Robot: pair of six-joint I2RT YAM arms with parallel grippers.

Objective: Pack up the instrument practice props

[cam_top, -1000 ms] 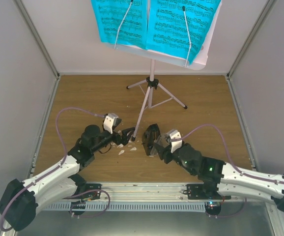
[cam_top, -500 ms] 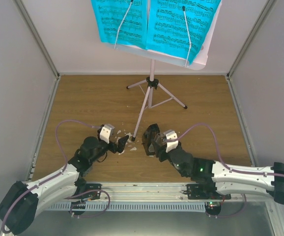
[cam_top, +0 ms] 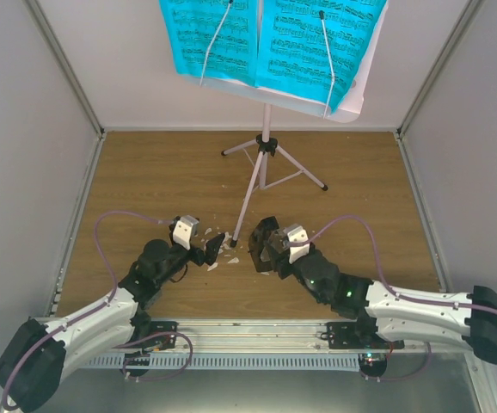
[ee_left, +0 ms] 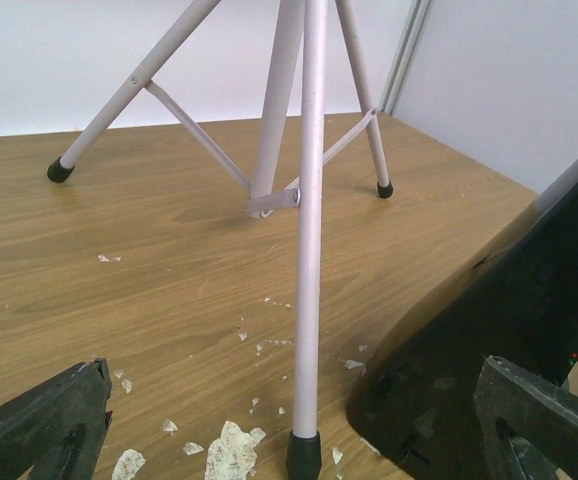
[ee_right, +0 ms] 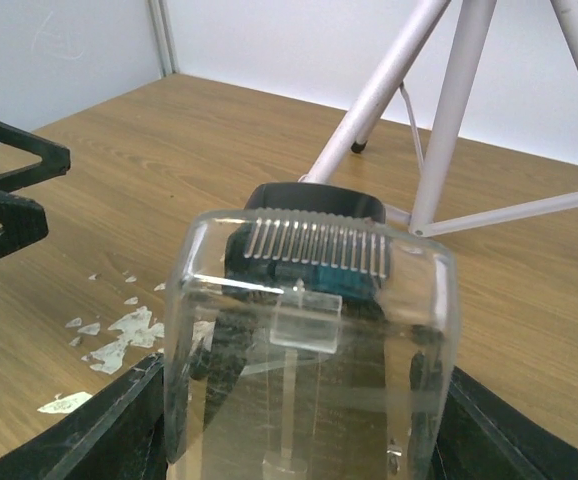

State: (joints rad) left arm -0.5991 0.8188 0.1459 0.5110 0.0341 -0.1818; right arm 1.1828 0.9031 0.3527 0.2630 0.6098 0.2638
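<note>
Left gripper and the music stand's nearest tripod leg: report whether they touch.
Apart. Left wrist view: the tripod leg stands between the fingers of the open left gripper, wood showing on both sides.

Pale tripod leg [ee_left: 309,250] between splayed pincer [ee_left: 294,400]

Work surface: wood-grain tabletop [cam_top: 162,172], brown, matte. Light soft and even, shadows faint. Far side: plain white wall [cam_top: 128,77]. Pale grey panels left [cam_top: 16,146] and right [cam_top: 476,129]. Slim metal posts [cam_top: 68,73] at both far corners, joining wall to panels. Near edge: metal rail [cam_top: 257,329] across full width; slotted grey strip [cam_top: 257,361] just nearer than it.
</note>
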